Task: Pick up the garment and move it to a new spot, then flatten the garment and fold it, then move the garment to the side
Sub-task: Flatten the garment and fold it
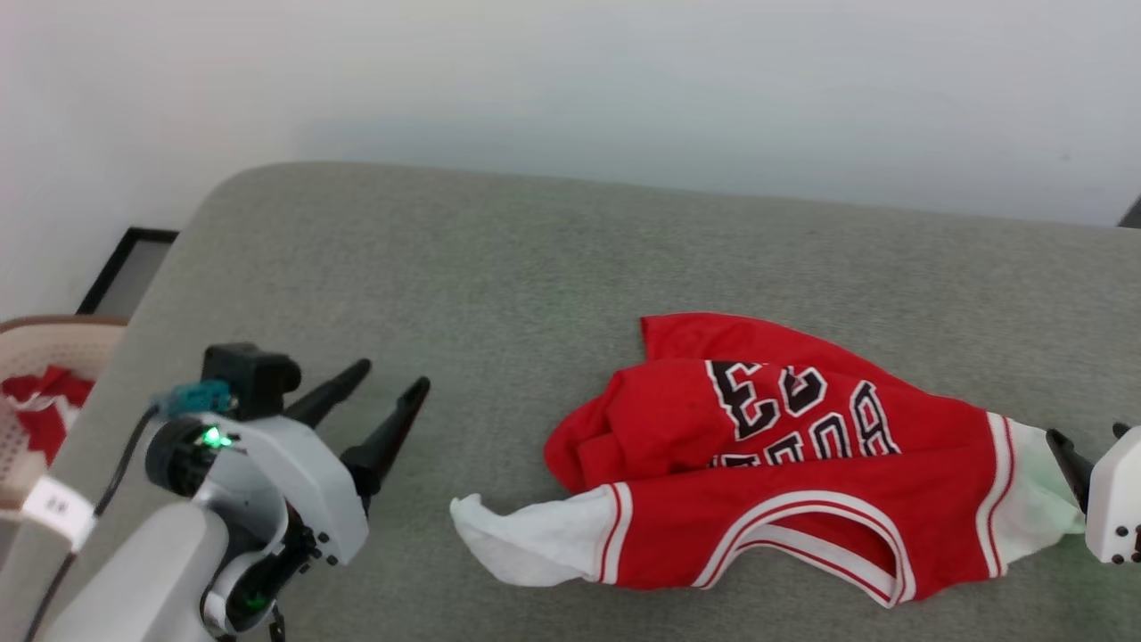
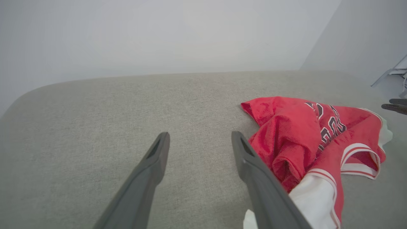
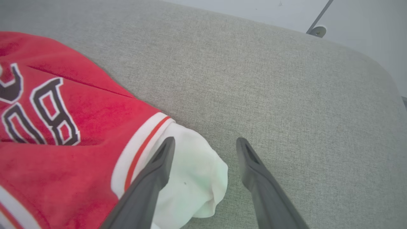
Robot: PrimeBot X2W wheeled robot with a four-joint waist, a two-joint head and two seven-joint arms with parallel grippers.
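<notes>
The garment (image 1: 784, 464) is a red jersey with white sleeves and black lettering, lying rumpled on the grey cushioned surface (image 1: 499, 285) at the right of the head view. My right gripper (image 3: 205, 143) is open just above the white right sleeve (image 3: 194, 178), whose end lies between and under its fingers; nothing is gripped. It shows at the right edge of the head view as my right gripper (image 1: 1087, 441). My left gripper (image 1: 392, 374) stands open to the left of the garment (image 2: 311, 140), over bare fabric, with its right finger (image 2: 254, 171) close to the white left sleeve (image 2: 314, 197).
A pale basket (image 1: 36, 392) holding red cloth stands off the surface's left edge. A dark-framed panel (image 1: 125, 267) leans by the white wall (image 1: 570, 80) behind. Bare grey surface stretches left of and behind the garment.
</notes>
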